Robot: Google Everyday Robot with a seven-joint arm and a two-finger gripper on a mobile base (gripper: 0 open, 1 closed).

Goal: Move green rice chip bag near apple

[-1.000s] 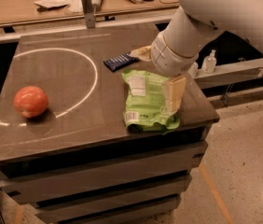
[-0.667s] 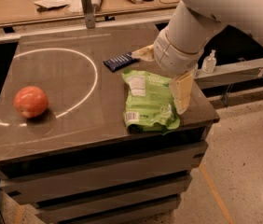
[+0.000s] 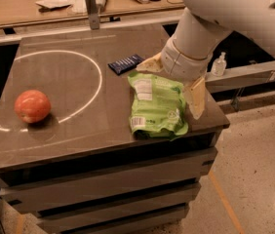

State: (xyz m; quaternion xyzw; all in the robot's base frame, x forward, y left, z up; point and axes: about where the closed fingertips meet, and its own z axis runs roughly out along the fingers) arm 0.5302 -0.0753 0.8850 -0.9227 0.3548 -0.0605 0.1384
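The green rice chip bag [image 3: 157, 106] lies flat near the table's front right corner, its white label panel facing up. The apple [image 3: 31, 106] sits far to the left, by the white circle line. My gripper [image 3: 172, 82] hovers low over the bag's far right part. It is open, with one beige finger [image 3: 149, 65] at the bag's far edge and the other finger [image 3: 196, 99] beside the bag's right edge. It holds nothing.
A small dark-blue wrapped bar [image 3: 125, 63] lies just behind the bag. The dark table [image 3: 79, 140] ends close to the bag's front and right. A cluttered wooden bench [image 3: 54, 6] stands behind. A sanitizer bottle [image 3: 218, 65] stands at the right.
The gripper has shifted slightly right and down, its near finger now beside the bag's right edge. The bag and the apple have not moved.
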